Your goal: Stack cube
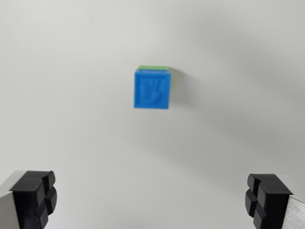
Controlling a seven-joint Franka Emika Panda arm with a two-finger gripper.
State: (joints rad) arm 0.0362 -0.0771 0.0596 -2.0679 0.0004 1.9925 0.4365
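The blue cube [152, 89] carries a raised mark on its upper face, a moulded relief of a few slanted strokes above a rounded shape. The picture is too soft there to read it as a letter, a number or a logo, and no other writing, brand or label shows anywhere in the wrist view.

The blue cube sits on top of a green cube [154, 68], of which only a thin strip shows along the far edge and a sliver down the wrist view's right side. The two are touching and nearly square to one another, the blue one covering almost all of the green.

The gripper [151, 202] is spread wide and has hold of nothing. One black fingertip [34, 198] stands at the wrist view's left bottom corner and the other at the right bottom corner, each with a pale metal body just outside it. Bare worktop lies between them.

The stack lies well ahead of the gripper, apart from both fingertips and about midway between them, slightly toward the left fingertip's side of centre.

The worktop [71, 119] is plain white and unmarked. A faint grey shadow falls beside the stack on the wrist view's right, and broad soft shadows cross the upper right corner. Nothing stands between the gripper and the cubes.
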